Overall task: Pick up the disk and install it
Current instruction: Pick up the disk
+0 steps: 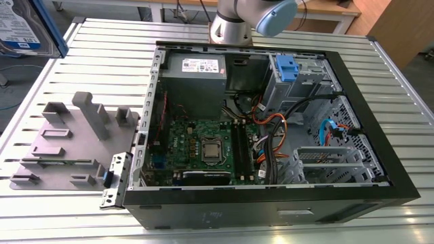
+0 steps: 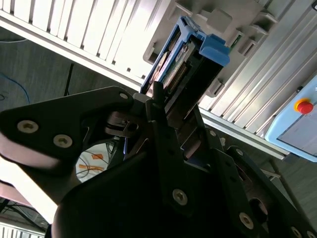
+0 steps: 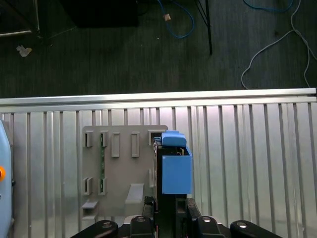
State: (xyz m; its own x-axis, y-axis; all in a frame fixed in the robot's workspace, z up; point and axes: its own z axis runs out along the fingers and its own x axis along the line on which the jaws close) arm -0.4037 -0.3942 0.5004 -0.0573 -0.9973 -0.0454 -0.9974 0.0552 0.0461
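The disk [image 1: 24, 25] hangs high at the exterior view's far left, its blue-and-white label and a blue side rail facing the camera. In the first wrist view the disk [image 3: 176, 166] stands on edge, blue rail outward, above the grey holder block [image 3: 121, 168] on the slatted table. My gripper [image 3: 171, 210] is shut on the disk's upper end. In the second wrist view the black fingers [image 2: 158, 106] clamp the disk [image 2: 185, 64] from both sides. The open computer case [image 1: 379, 152] lies to the exterior view's right, with a drive bay [image 1: 298, 76] at its far corner.
The grey holder block [image 1: 74, 137] with upright posts sits beside the case on the metal table [image 1: 101, 61]. A grey power-supply box [image 1: 196, 66], motherboard [image 1: 203, 147] and loose cables [image 1: 271, 127] fill the case. The arm's base [image 1: 234, 25] stands behind it. A pale box with a red button [image 2: 303, 105] is nearby.
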